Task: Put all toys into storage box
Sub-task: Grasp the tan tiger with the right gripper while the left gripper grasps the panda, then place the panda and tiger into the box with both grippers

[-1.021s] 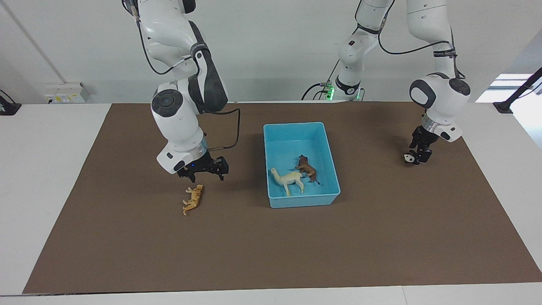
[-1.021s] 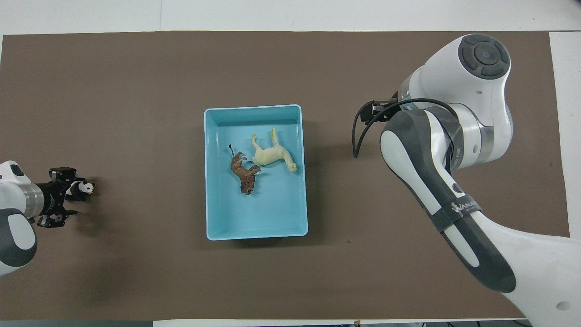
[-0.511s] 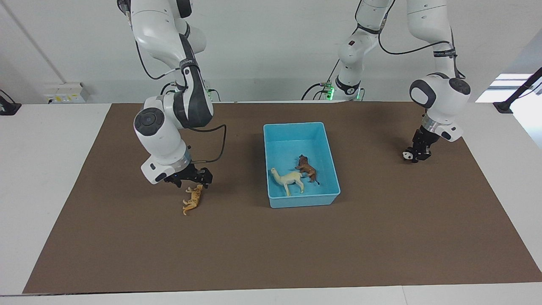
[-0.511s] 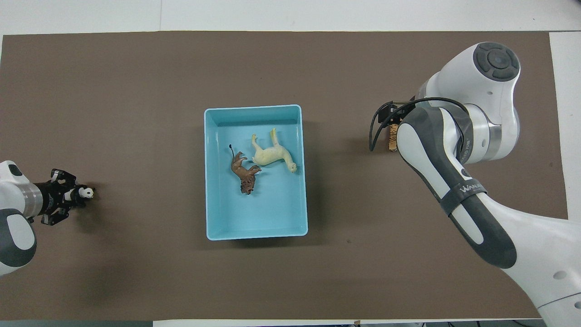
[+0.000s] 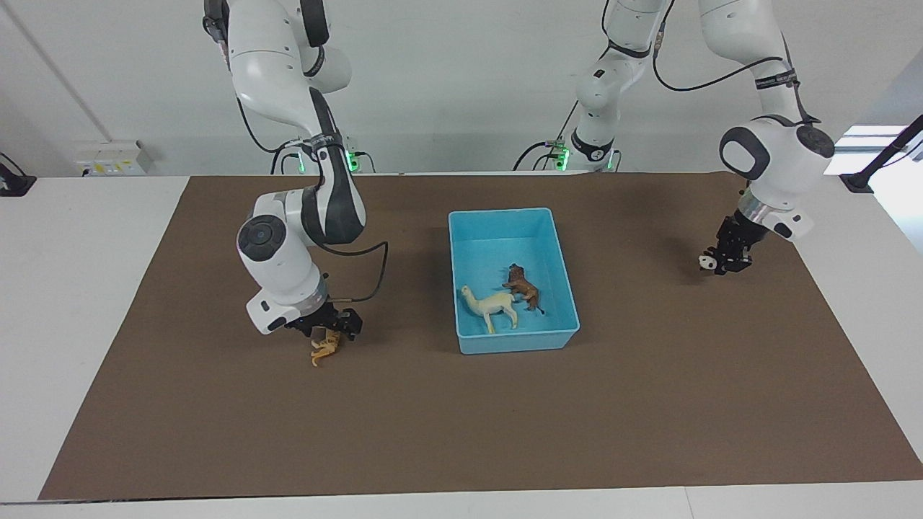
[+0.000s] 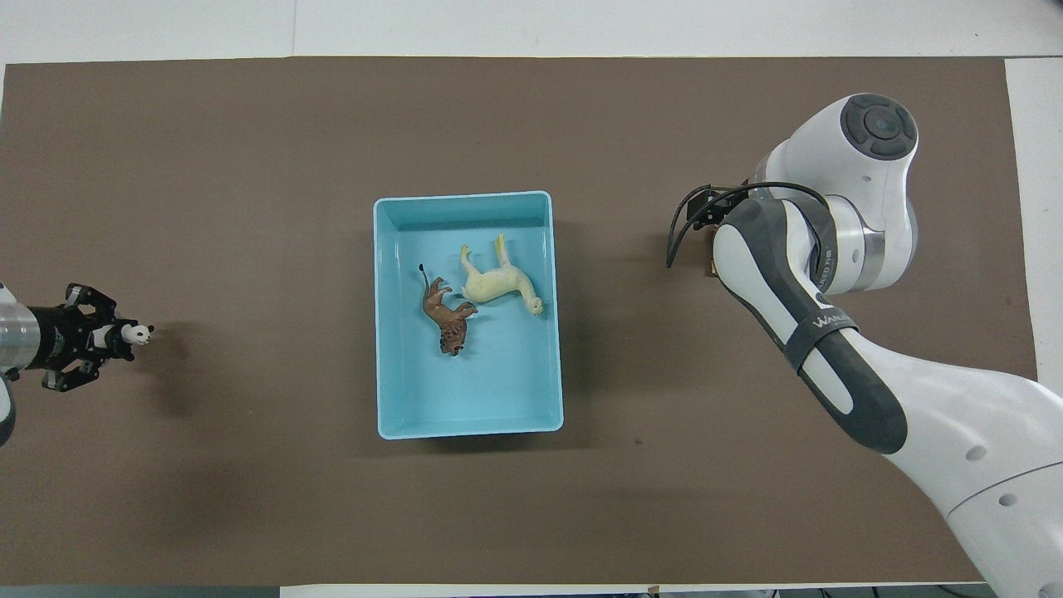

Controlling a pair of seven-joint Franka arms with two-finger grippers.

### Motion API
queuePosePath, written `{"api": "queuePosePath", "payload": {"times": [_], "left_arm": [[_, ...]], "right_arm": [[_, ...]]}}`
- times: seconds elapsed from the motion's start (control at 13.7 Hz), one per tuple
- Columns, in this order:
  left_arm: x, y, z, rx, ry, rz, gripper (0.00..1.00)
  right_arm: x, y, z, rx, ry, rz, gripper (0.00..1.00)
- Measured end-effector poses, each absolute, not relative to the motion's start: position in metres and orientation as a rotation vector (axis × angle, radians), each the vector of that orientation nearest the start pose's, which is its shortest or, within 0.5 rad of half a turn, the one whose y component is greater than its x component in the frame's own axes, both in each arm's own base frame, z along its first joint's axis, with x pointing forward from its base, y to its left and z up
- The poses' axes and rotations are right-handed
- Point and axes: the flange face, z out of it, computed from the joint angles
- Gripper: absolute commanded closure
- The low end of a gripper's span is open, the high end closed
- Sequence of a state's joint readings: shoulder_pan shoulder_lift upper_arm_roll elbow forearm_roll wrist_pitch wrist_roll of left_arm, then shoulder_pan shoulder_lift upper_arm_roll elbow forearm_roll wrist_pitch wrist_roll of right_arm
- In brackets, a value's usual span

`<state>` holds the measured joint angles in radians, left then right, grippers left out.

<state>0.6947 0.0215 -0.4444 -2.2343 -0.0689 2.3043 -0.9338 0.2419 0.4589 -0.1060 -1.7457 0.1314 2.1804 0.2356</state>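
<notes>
- Facing view: a white table carries a large brown mat, and a plain pale wall stands at the robots' end. A grey socket box sits on the table by the wall, at the right arm's end.
- The light blue storage box stands in the middle of the mat. Inside it lie a cream horse and a brown lion, side by side and touching, in the half farther from the robots.
- The orange tiger lies on the mat toward the right arm's end, well apart from the box.
- The right gripper is bent low over the tiger and covers part of it; its fingers are open.
- The left gripper hangs above the mat at the left arm's end and grips the black-and-white panda.
- Overhead view: the box has low walls and a rim; the horse and lion lie on their sides.
- The left gripper comes in from the edge, closed on the panda, with the head pointing toward the box.
- The right arm hides the tiger almost completely.
</notes>
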Motion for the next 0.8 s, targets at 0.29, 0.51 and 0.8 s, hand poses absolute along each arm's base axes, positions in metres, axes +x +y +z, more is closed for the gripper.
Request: {"api": "queuePosePath", "payload": {"times": [0.29,0.51,0.8], "left_arm": [[0.559,-0.006,0.43,-2.734,-1.75,-0.071,0.83],[0.553,-0.133,0.444,-2.792,-1.756,-0.105,0.83],[0.528,-0.235,0.44,-2.904,-1.677,-0.109,0.83]], "right_arm": [[0.64,0.096,0.284,-3.079,0.268,0.03,0.09],[0.636,0.095,0.277,-3.076,0.275,0.023,0.96],[0.638,0.102,0.294,-3.072,0.268,0.073,1.0]]}}
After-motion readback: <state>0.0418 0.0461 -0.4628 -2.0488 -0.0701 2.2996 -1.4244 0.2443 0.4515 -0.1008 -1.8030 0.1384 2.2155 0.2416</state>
